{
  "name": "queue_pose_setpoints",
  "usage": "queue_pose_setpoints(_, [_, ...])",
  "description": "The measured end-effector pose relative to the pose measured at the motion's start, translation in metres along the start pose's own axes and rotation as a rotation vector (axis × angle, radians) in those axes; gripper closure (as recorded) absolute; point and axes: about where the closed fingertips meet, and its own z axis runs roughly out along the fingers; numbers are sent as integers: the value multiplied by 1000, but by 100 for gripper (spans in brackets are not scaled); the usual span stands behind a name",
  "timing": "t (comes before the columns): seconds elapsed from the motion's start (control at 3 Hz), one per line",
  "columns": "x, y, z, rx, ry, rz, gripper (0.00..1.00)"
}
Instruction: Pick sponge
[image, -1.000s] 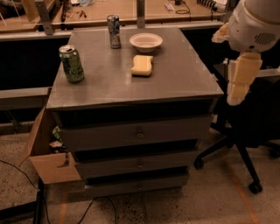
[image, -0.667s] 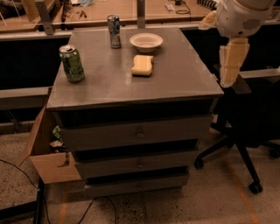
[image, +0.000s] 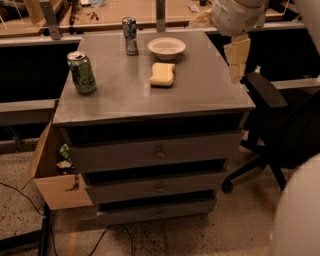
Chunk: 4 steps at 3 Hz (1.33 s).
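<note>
to be picked: the pale yellow sponge (image: 163, 74), flat on the grey drawer cabinet's top (image: 210, 95), near the middle, just in front of the white bowl (image: 166, 48) and apart from it. off to the right, above the top's right edge and well apart from the sponge: the gripper (image: 235, 70), hanging downward under the white wrist. cannot tell from this angle whether spread wide or closed narrow. carries nothing, as far as shows.

judging from here, calls for a reach leftward and then a descent onto the foam. plenty of ways to spoil that. risks clipping the bowl's rim if brought in too far back, and shoving it toward the slim can (image: 130, 35) behind. if lowered too far or too fast, presses into soft foam and squashes it against the top instead of closing around it. could twist the block or squirt it out sideways if closed off-centre across the wavy pinched sides. likely pinches only a corner if closed too shallow, with a drop on the lift. little danger to the green can (image: 82, 73) near the left edge, well apart from any sensible path. on the right, the office chair (image: 270, 95) close beside the cabinet: a possible snag for the arm if swung low.
</note>
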Motion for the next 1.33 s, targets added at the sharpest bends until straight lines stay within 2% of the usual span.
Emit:
queue_pose_setpoints(0.33, [-5,-17,48,-57,-49,-187,0])
queue_pose_setpoints(0.67, [-3,-25,54,-29,-45,-236,0])
queue_pose_setpoints(1.0, [-3,-31,58,-9,-41,-237,0])
queue_pose_setpoints(1.33, [-7,-50,73,-40,-15,-331,0])
